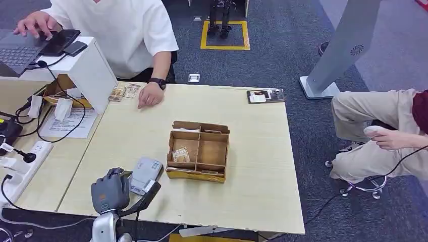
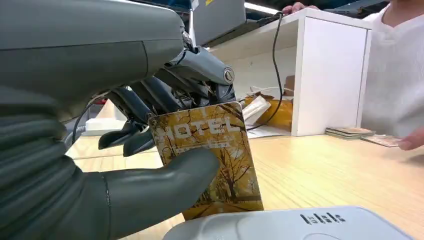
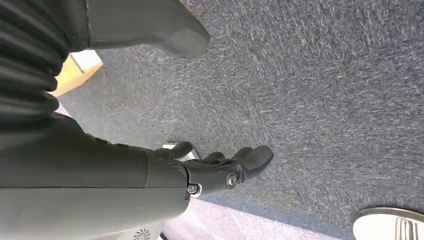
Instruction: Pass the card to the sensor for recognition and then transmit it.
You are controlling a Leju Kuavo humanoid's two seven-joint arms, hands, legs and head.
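Left wrist view shows the left hand (image 2: 125, 165) pinching a yellow hotel card (image 2: 212, 160) between its thick thumb and the darker fingers (image 2: 131, 134) behind it, the card standing nearly upright with its printed face toward the camera. Just below the card's lower edge lies the pale grey sensor (image 2: 295, 225), so the card appears to be held on edge above the reader, probably to bring it close enough for recognition; whether the card touches the sensor cannot be told. In the head view the same hand (image 1: 110, 190) hangs at the near edge of the table (image 1: 252, 196), with the sensor (image 1: 145, 174) just beyond the fingers and a cardboard box (image 1: 198, 151) with compartments further off to the side of it. Well beyond the fingers, a person in a white shirt rests a hand (image 1: 150, 96) on the table, likely waiting to receive the card. In the right wrist view the right hand (image 3: 220, 167) hangs over the carpet, fingers loosely curled and holding nothing, since it seems to have no part in this step.
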